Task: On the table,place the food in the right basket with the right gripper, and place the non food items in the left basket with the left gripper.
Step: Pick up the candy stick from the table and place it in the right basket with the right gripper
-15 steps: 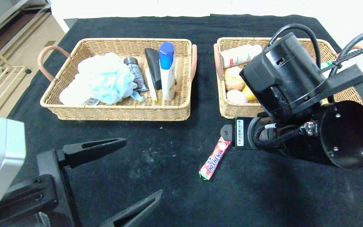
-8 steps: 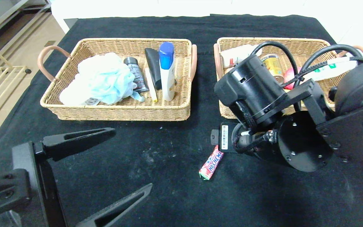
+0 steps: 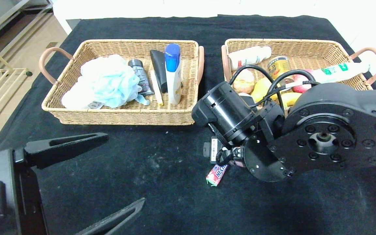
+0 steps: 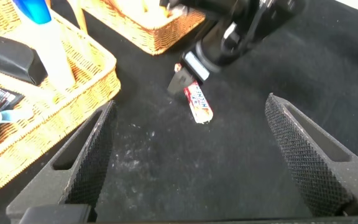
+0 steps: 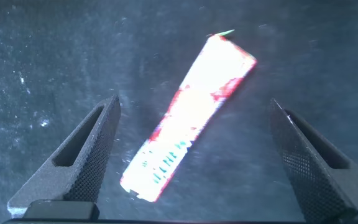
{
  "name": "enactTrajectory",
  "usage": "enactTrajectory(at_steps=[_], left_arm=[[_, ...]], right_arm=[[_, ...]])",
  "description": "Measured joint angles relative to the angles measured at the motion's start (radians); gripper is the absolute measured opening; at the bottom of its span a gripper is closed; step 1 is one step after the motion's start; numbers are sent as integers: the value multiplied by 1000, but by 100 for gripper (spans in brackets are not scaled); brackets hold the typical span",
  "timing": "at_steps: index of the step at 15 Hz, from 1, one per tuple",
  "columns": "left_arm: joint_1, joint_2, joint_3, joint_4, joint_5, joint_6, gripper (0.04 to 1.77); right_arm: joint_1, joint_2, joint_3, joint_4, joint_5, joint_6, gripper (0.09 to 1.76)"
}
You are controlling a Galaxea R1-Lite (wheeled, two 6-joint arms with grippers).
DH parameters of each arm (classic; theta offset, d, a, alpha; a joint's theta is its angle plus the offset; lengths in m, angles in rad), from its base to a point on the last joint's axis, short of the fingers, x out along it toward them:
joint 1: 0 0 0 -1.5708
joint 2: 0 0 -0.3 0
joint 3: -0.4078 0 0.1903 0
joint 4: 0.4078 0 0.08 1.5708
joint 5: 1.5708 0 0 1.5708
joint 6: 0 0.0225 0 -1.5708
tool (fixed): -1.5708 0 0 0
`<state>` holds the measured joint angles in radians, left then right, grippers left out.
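A red Hi-Chew candy stick lies on the black cloth in front of the right basket. My right arm hangs directly over it, wrist pointing down, and its body covers the stick's far end in the head view. In the right wrist view the right gripper is open, with the candy lying slantwise between the two fingers, touching neither. The left gripper is open and empty at the near left. The left basket holds a blue bath pouf, a blue-capped bottle and dark tubes.
The right basket holds a can, a white packet, round fruit and buns, and a long white-green tube. The right arm's elbow housing is at the middle right. Floor and a rack show beyond the table's left edge.
The right arm has swung left and down from over the right basket to above the candy, uncovering the basket's contents. The left gripper has shifted only a little at the near left.
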<state>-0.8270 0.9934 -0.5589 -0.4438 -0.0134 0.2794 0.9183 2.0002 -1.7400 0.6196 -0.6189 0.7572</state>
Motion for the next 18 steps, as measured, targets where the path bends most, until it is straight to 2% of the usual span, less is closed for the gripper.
enactTrajectory(at_steps=[8,11,13,15,16,17,18], left_arm=[[-19,-11,2,4,1,7,172],[-21,-10,3,4,1,7,172],[-21,-9,4,4,0,8,172],[-21,-8,4,4,0,7,172],[-21,-8,5,4,0,7,172],[-21,-8,5,4,0,7,172],[-21,-8,5,4,0,7,172]], right_arm=[[6,52,-34,54,-4,46,171],[9,59,-34,54,-3,53,121],[8,60,-35,55,-3,55,96],[8,60,-35,60,-3,55,77],[9,60,-35,73,-3,55,59],[11,60,-36,81,-4,57,33],[11,60,-36,81,-4,57,33]])
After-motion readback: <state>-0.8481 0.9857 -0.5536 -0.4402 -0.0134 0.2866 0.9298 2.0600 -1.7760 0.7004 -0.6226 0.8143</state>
